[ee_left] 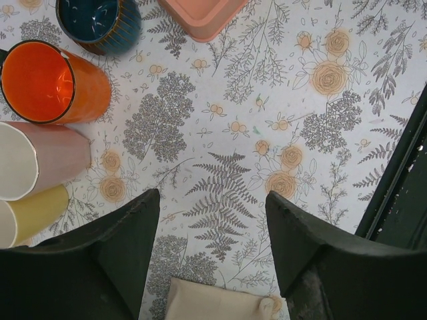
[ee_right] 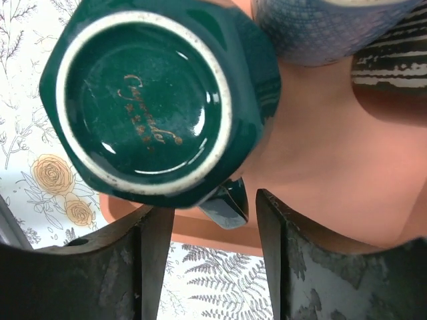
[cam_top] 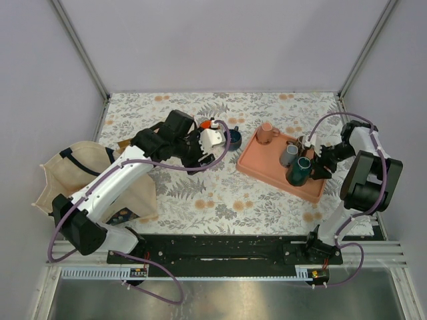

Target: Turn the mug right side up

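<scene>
The dark green mug stands upside down on the salmon tray. In the right wrist view its glazed base faces the camera and its handle juts out between my fingers. My right gripper is open, its jaws on either side of the handle and closing on it. My left gripper is open and empty over the floral cloth, left of the tray.
A pink mug and a grey mug share the tray. Orange, pink and yellow cups and a blue cup lie near the left gripper. A beige bag sits at the left.
</scene>
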`<action>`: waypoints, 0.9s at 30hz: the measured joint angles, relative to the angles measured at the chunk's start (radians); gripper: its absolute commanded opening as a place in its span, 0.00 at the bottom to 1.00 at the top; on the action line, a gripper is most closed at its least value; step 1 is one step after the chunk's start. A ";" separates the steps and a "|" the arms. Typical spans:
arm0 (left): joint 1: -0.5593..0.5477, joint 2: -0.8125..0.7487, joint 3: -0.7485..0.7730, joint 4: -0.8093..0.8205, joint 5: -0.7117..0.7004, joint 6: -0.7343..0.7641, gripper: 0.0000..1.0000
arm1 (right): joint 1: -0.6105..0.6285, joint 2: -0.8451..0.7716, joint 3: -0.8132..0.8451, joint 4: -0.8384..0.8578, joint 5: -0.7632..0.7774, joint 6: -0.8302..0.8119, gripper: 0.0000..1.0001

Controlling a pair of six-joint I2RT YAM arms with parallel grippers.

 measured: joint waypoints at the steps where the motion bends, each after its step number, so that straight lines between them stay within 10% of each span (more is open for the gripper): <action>1: 0.000 0.004 0.003 -0.001 0.000 0.000 0.68 | 0.001 0.002 -0.013 0.013 0.000 0.003 0.54; 9: 0.000 0.041 0.028 0.000 0.002 -0.001 0.68 | 0.003 -0.021 -0.107 0.093 0.003 0.052 0.09; 20: 0.000 0.048 0.030 0.072 0.053 -0.002 0.68 | -0.016 -0.318 -0.114 -0.080 0.072 0.044 0.00; 27: 0.000 -0.095 -0.220 0.457 0.059 0.043 0.68 | 0.049 -0.217 0.348 -0.128 -0.198 0.406 0.00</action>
